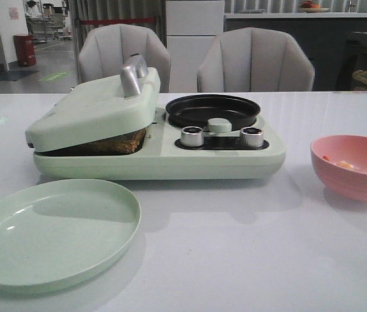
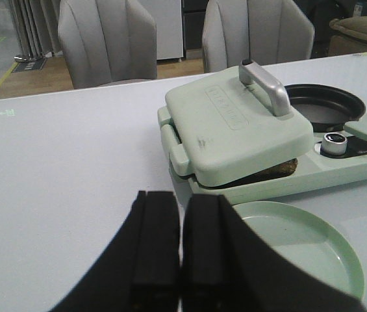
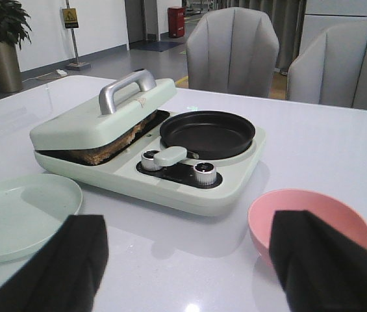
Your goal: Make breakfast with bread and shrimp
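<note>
The bread (image 1: 115,143) lies inside the pale green sandwich maker (image 1: 157,140), only its brown edge showing under the nearly lowered lid (image 1: 95,107); the brown edge of the bread (image 3: 108,148) also shows in the right wrist view. The shrimp (image 1: 344,165) are small orange bits in the pink bowl (image 1: 353,166) at the right. My left gripper (image 2: 181,253) is shut with nothing in it, back from the maker near the green plate (image 2: 300,244). My right gripper (image 3: 186,260) is open and empty, its fingers (image 3: 76,257) wide apart, beside the pink bowl (image 3: 310,221).
An empty green plate (image 1: 53,227) sits at the front left. A black round pan (image 1: 212,110) and two silver knobs (image 1: 192,136) occupy the maker's right half. Two grey chairs (image 1: 254,62) stand behind the white table (image 1: 235,260).
</note>
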### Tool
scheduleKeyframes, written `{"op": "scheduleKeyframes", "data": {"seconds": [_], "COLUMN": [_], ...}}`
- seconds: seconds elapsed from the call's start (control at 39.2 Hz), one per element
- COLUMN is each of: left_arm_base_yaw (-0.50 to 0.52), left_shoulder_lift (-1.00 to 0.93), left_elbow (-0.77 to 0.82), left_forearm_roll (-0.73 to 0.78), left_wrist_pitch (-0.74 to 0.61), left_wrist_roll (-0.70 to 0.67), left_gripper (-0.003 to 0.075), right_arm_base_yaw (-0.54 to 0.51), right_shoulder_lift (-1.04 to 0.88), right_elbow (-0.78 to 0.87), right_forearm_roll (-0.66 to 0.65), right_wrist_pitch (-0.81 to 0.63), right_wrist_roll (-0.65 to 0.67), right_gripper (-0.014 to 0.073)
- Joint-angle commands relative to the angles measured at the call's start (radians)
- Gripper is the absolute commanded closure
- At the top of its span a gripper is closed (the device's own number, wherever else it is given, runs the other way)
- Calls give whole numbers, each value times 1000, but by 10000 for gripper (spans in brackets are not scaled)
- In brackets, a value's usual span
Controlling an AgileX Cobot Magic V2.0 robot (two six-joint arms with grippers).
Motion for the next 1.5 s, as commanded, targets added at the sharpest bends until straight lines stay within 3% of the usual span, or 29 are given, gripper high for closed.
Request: {"op": "scheduleKeyframes", "data": {"seconds": [0.0, 0.33, 0.56, 0.71, 1.15, 1.27, 1.48], "left_arm_base_yaw": [-8, -8, -8, -8, -8, -8, -8], "left_shoulder_lift": [13, 13, 13, 13, 13, 13, 13], "left_elbow": [-25, -25, -25, -25, -25, -25, -25], "left_forearm_roll": [-28, -28, -28, -28, -28, -28, -28], "left_wrist_pitch": [-83, -83, -83, -83, -83, -83, -83], "left_wrist_roll": [-12, -12, -12, -12, -12, -12, -12], "left_gripper": [606, 606, 606, 606, 606, 606, 606], "right_arm_base_yaw": [-3, -3, -5, -14, -26, -105, -313], "right_shoulder_lift": [11, 11, 35, 178, 750, 885, 1058], "right_elbow": [-27, -27, -41, -135, -477, -556, -667], "right_forearm_roll": [-3, -3, 12, 25, 46, 59, 116], "right_wrist_pitch": [-96, -120, -259, -138, -6, 18, 67], "right_wrist_roll": [-1, -1, -1, -1, 11, 17, 17], "right_gripper": [-20, -20, -20, -20, -20, -20, -20]}}
